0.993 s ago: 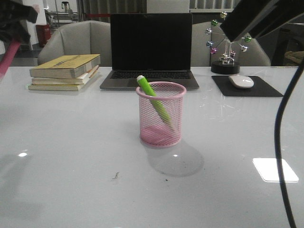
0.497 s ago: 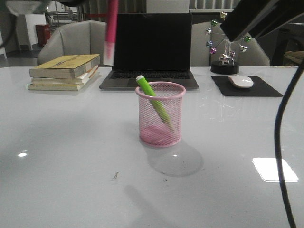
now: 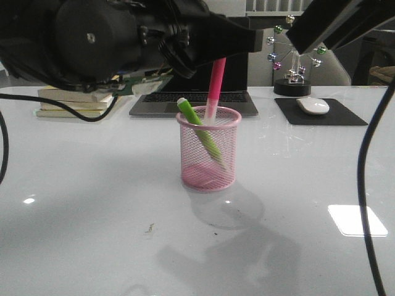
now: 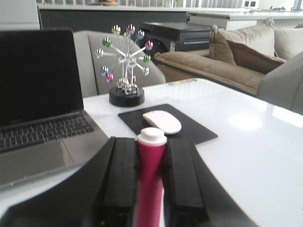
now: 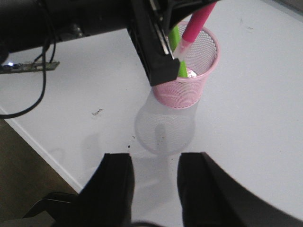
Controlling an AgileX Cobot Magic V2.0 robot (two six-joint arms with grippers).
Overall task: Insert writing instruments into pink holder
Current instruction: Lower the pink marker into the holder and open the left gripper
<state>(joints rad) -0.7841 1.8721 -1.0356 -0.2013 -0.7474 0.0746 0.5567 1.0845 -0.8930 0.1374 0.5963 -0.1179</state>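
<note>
Left jaws gripping pink marker (image 3: 215, 83), laptop (image 3: 196, 61) behind

Laptop (image 3: 197, 98), books (image 3: 68, 105), mouse (image 3: 313, 105)

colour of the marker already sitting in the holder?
Lime green, with a white tip, leaning in the pink mesh holder. Clearest in the front view.
</note>
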